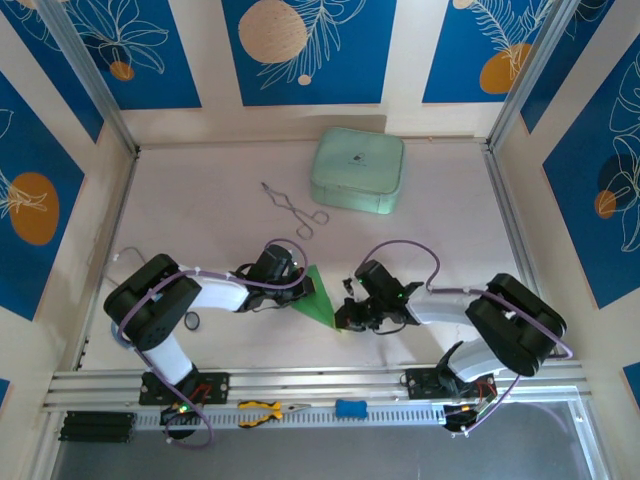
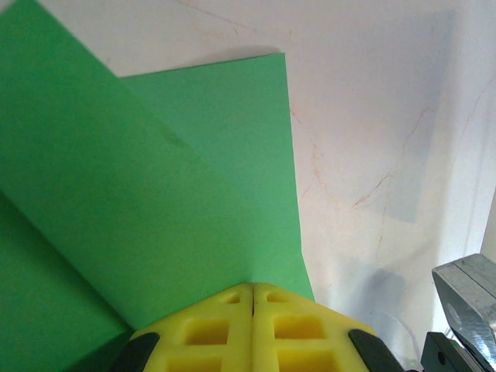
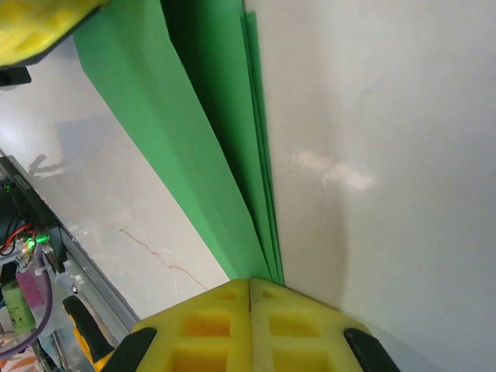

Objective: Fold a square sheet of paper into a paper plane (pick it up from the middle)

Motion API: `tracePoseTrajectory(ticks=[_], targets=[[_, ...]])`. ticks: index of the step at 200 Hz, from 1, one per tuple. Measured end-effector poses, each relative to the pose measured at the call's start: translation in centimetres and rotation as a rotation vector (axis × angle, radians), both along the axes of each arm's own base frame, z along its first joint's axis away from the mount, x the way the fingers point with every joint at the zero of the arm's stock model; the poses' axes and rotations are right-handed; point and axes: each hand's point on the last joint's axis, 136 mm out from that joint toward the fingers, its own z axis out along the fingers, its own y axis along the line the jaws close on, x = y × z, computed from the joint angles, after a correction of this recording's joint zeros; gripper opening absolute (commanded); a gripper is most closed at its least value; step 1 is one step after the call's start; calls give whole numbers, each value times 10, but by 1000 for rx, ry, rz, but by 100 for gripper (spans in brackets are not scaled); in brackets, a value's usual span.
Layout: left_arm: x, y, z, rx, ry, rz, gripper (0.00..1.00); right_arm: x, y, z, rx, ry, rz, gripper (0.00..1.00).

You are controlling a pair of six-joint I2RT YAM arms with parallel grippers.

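Bending inward from their bases at the near edge of the bench [image 1: 200,200], the two arms meet just in front of the rail, elbows swung out to either side and wrists turned toward each other. The left arm lies low, its forearm running rightward, and the left tool [image 1: 303,283] sits at the upper left side of the paper plane [image 1: 317,296]. The right arm folds back on itself, its forearm pointing left, with the right tool [image 1: 345,318] at the lower tip of the green shape.

The paper plane is a part-folded bright green wedge, between the two tools and near the front middle of the bench. In the left wrist view the yellow fingers [image 2: 225,325] are pressed together with no gap, and overlapping green layers run in under their tips, so this tool pinches the paper. In the right wrist view the fingers [image 3: 217,325] are likewise closed tight, with several narrow folded layers converging at their tips, and a yellow pad [image 3: 39,27] of the other tool touches the far end.

Well behind stand a mint-green case [image 1: 358,170] and metal tongs [image 1: 290,208]. Yellow-handled pliers [image 1: 262,410] lie on the front rail.
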Motion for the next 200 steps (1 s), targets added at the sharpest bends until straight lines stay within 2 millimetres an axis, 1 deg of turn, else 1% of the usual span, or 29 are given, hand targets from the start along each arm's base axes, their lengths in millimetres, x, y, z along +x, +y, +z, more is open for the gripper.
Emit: tracePoseTrajectory(ticks=[81, 94, 105, 122, 136, 147, 167, 200], targets=[[0, 0, 0, -1, 1, -1, 0, -12, -22, 1, -65, 15, -54, 4], [0, 0, 0, 0, -1, -3, 0, -15, -25, 6, -69, 9, -56, 5], [0, 0, 0, 0, -2, -3, 0, -14, -25, 14, -52, -9, -57, 5], [0, 0, 0, 0, -2, -3, 0, -7, -20, 31, -13, -39, -60, 5], [0, 0, 0, 1, -3, -4, 0, 3, -10, 44, 22, -56, -57, 5], [0, 0, 0, 1, -3, -5, 0, 11, -2, 51, 41, -62, -49, 5], [0, 0, 0, 1, -3, -5, 0, 25, 15, 54, 47, -60, -29, 5], [0, 0, 0, 0, -3, -5, 0, 43, 36, 47, 29, -53, -2, 5]])
